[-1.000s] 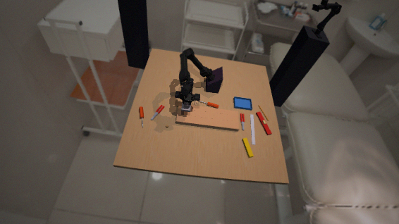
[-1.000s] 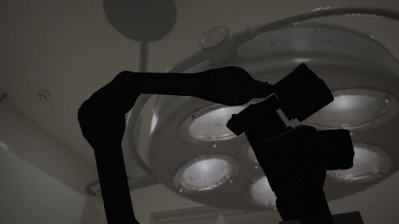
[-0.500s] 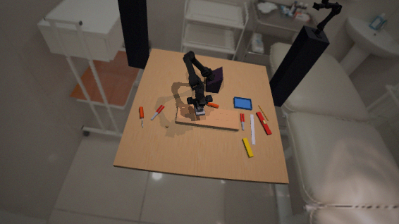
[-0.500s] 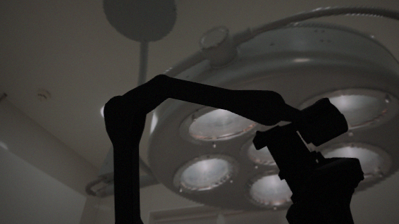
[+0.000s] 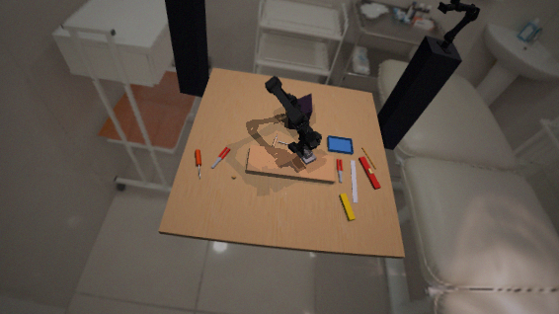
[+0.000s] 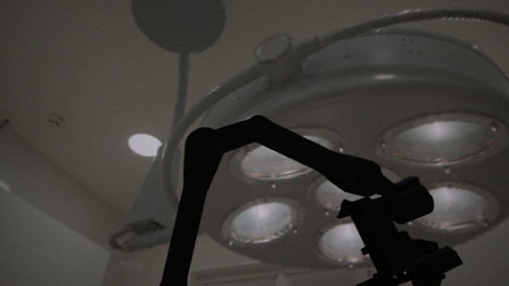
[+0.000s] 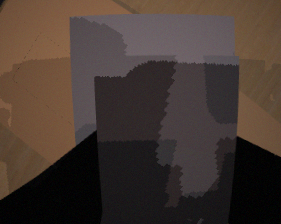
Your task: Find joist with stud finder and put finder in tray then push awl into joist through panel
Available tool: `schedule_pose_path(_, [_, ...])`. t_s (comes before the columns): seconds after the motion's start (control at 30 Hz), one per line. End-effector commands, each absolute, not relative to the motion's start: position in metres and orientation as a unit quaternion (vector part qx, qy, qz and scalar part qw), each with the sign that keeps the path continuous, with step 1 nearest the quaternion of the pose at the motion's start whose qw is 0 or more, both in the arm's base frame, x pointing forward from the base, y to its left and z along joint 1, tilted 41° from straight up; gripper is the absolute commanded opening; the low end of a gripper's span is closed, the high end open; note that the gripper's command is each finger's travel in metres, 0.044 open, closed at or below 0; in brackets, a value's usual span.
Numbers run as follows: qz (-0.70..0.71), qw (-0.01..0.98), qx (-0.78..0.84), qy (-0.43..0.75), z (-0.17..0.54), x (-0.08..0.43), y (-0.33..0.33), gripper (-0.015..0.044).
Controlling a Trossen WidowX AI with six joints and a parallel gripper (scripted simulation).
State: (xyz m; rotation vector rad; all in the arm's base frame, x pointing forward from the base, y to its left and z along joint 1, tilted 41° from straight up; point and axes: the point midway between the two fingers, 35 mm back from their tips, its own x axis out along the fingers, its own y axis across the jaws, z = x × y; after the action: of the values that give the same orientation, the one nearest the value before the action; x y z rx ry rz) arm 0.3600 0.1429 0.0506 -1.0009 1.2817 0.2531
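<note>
The stud finder (image 5: 309,159) (image 7: 156,35), a grey box, is held in my gripper (image 5: 304,154) (image 7: 156,136), which is shut on it. It is over the right half of the floor panel (image 5: 262,163) (image 7: 26,37); whether it touches the panel cannot be told. Faint dashed lines show on the panel in the wrist view. The blue tray (image 5: 340,145) is behind and right of the panel, with nothing in it. A thin metal shaft (image 5: 282,142) lies behind the panel, its other end hidden by the arm. An orange-handled pointed tool (image 5: 198,157) lies far left; which is the awl is unclear.
Right of the panel lie a red-handled tool (image 5: 340,166), a white strip (image 5: 354,182), a red bar (image 5: 364,164), a pencil (image 5: 368,158) and a yellow bar (image 5: 347,206). Left are another red-handled tool (image 5: 224,153) and a small brass piece (image 5: 234,177). A dark purple block (image 5: 307,104) stands behind the arm.
</note>
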Motion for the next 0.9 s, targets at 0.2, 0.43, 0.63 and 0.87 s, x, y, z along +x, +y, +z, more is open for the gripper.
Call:
schedule_pose_path(0.2, [0.213, 0.621, -0.498, 0.567, -0.007, 0.32, 0.217, 0.0])
schedule_pose_path(0.43, [0.27, 0.571, -0.531, 0.565, -0.047, 0.281, 0.253, 0.0])
schedule_pose_path(0.63, [0.312, 0.524, -0.559, 0.561, -0.081, 0.243, 0.276, 0.0])
schedule_pose_path(0.87, [0.355, 0.465, -0.591, 0.555, -0.119, 0.194, 0.293, 0.0])
